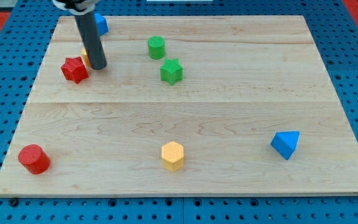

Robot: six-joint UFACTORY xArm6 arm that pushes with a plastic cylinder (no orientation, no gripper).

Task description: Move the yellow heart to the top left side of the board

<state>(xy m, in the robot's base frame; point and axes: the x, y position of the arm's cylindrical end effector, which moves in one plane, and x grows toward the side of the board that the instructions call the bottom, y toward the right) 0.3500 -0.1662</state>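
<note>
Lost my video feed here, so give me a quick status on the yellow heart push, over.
My tip down at board's top left. Yellow heart block mostly hidden behind the rod, touching it. Red star-shaped block right beside it on the view's left; blue block just above.

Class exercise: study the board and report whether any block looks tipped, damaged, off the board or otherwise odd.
Nothing stands out. All blocks sit flat on the wooden board. Only the yellow heart is mostly hidden behind the rod, with my tip right beside it and the red star.
</note>
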